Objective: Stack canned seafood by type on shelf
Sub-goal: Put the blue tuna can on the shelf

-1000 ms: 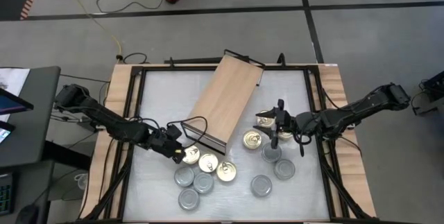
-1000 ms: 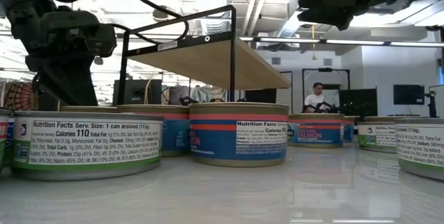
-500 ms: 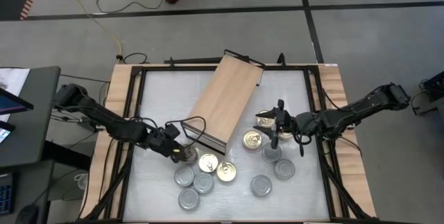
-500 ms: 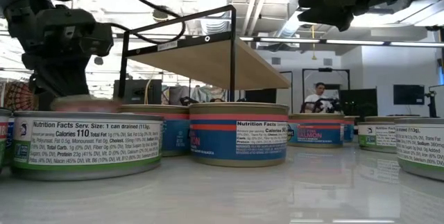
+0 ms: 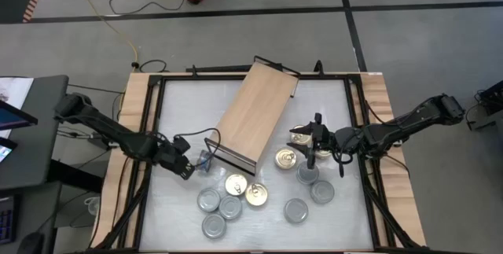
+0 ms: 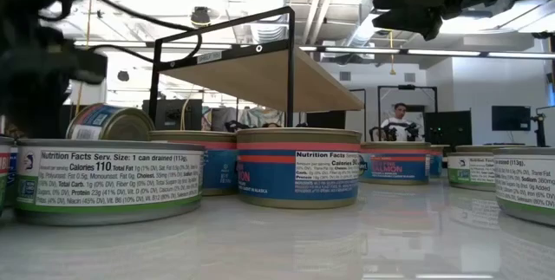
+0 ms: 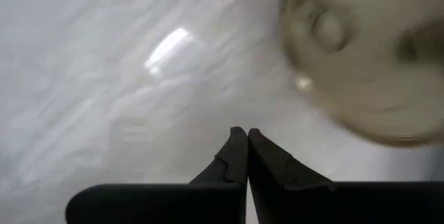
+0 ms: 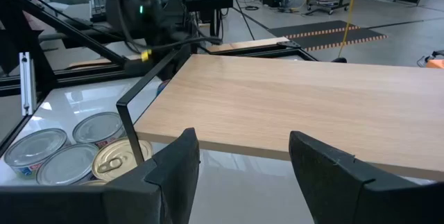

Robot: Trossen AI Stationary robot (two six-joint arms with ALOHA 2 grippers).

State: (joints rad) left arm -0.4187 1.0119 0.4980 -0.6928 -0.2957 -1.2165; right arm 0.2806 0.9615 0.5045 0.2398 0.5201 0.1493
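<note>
The shelf (image 5: 253, 112), a light wooden board on a black frame, stands slantwise mid-table. Canned seafood tins with gold lids (image 5: 236, 183) and silver lids (image 5: 208, 199) sit flat in a cluster near the front edge. One tin (image 5: 206, 158) is tipped up (image 6: 108, 122) beside the shelf's near left leg; the tin in front hides its underside. My left gripper (image 5: 187, 167) is just left of it, shut on nothing (image 7: 246, 135), with the tin (image 7: 347, 50) apart from the fingertips. My right gripper (image 5: 302, 138) hangs open (image 8: 239, 148) right of the shelf, above a gold-lidded tin.
More tins stand at the right: a gold one (image 5: 287, 158) and silver ones (image 5: 306, 174), (image 5: 321, 191), (image 5: 295, 209). A black frame (image 5: 153, 128) runs along the table's sides. Bare white tabletop (image 5: 189, 104) lies left of the shelf. A person sits in the room behind (image 6: 397, 122).
My left gripper has drawn back toward the table's left edge. The gold-lidded tin it stood over has come out from under it, gone a little toward the far edge, and tipped up on its side by the shelf's leg.
</note>
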